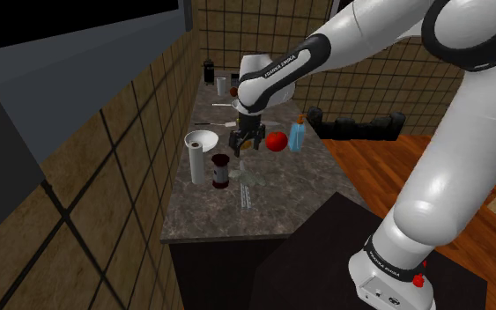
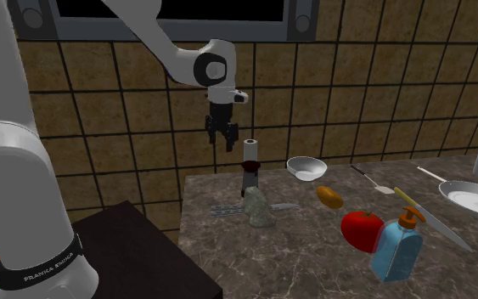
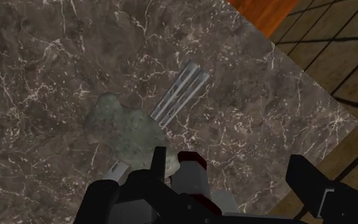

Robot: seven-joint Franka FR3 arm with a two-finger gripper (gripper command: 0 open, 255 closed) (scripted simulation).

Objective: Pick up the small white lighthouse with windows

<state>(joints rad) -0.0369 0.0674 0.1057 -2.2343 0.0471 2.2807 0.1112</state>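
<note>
Item under inspection: the lighthouse stands upright on the counter, just in front of an upright white paper roll and near the wall-side edge. It is a small tapered tower, white in the body with a dark red cap and dark red base.

Claw position: the gripper hangs well above the counter, clear of every object. In the second exterior view it sits higher than the lighthouse and towards that view's left. In the wrist view the lighthouse's red cap and white body appear low down between the two black fingers, which do not touch it. The fingers stand apart and hold nothing.

Surfaces: the counter is dark brown-grey stone with fine white veining. Just beside the lighthouse lies a lumpy grey-green rock-like piece, resting on a grey metal fork. The wall behind is brown square tile with dark joints.

Arm: the white arm rises from the stand, reaches over the counter, and bends at the wrist so the hand points down.
</note>
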